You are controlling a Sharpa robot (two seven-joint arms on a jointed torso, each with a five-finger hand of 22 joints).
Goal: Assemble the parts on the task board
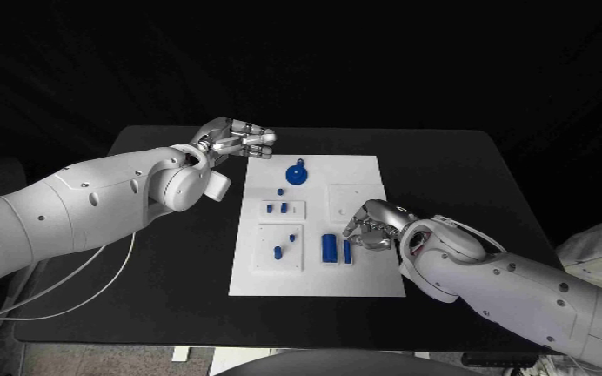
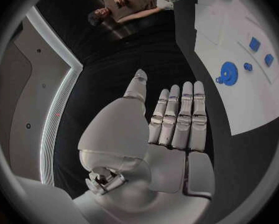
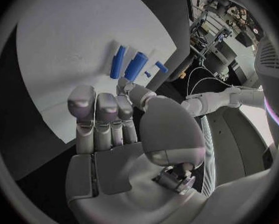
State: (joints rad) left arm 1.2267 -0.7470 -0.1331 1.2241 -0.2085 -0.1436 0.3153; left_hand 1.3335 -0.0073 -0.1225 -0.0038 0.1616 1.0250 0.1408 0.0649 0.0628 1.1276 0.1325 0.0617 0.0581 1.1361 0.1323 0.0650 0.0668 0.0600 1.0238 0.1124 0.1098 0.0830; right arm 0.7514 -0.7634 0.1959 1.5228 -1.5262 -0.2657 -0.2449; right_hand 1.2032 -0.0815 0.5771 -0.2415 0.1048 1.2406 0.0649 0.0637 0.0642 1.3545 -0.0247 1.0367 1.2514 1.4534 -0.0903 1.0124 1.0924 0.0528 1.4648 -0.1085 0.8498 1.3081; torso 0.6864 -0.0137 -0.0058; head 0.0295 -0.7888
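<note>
where the flat white rectangular task board (image 1: 364, 271) lies in the middle of the black surface (image 1: 451, 158), we see small blue parts on it: a round blue gear-like disc (image 1: 296, 175) near the far end, and two upright blue cylinders (image 1: 330, 248) near the middle. our left robot hand (image 1: 238, 141) hovers off the board's far left corner, fingers straight, holding nothing. our right robot hand (image 1: 377, 222) sits over the board just beside the cylinders, fingers apart, empty.
</note>
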